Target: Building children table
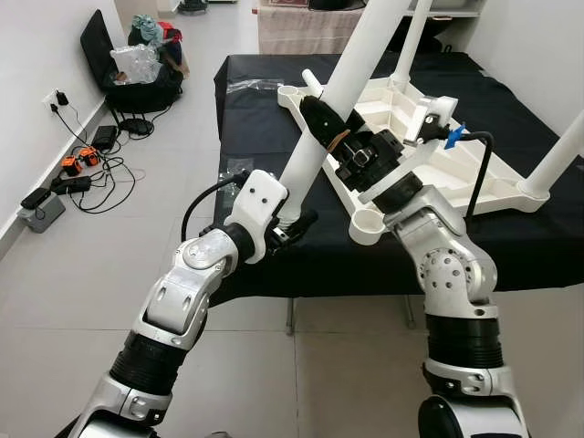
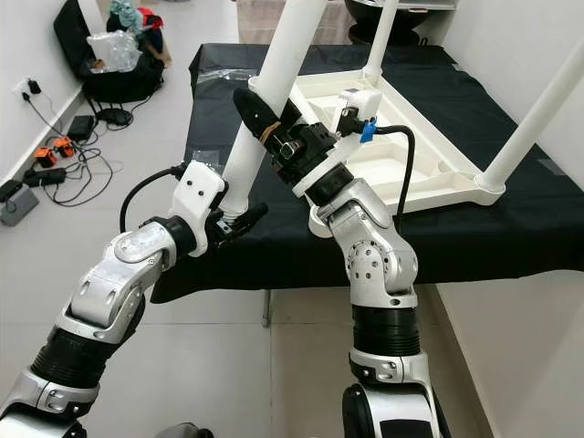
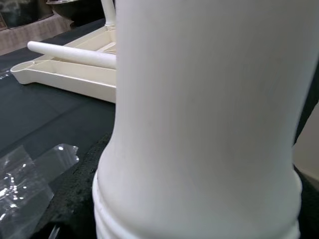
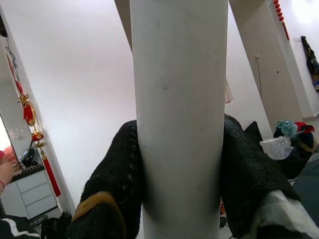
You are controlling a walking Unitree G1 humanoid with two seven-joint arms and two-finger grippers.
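Note:
A white children's table top (image 1: 456, 173) lies upside down on a black-covered surface (image 1: 265, 128). Two of its legs (image 1: 412, 36) stand upward. A loose white table leg (image 1: 351, 68) slants up over the front corner. My right gripper (image 1: 321, 120) is shut on its middle, black fingers (image 4: 117, 179) on both sides. My left gripper (image 1: 290, 222) is shut on its lower end, where a ridged collar (image 3: 199, 219) shows. An empty round socket (image 1: 367, 224) sits at the top's near corner, just right of that end. Another white leg (image 3: 70, 54) lies across the table top.
Clear plastic wrap (image 3: 30, 169) lies on the black cloth near the left gripper. On the floor at the left are cables and a power strip (image 1: 41, 208), chargers (image 1: 80, 160) and a black bag (image 1: 137, 68) stuffed with plastic. The cloth's front edge (image 1: 347, 278) is close below both arms.

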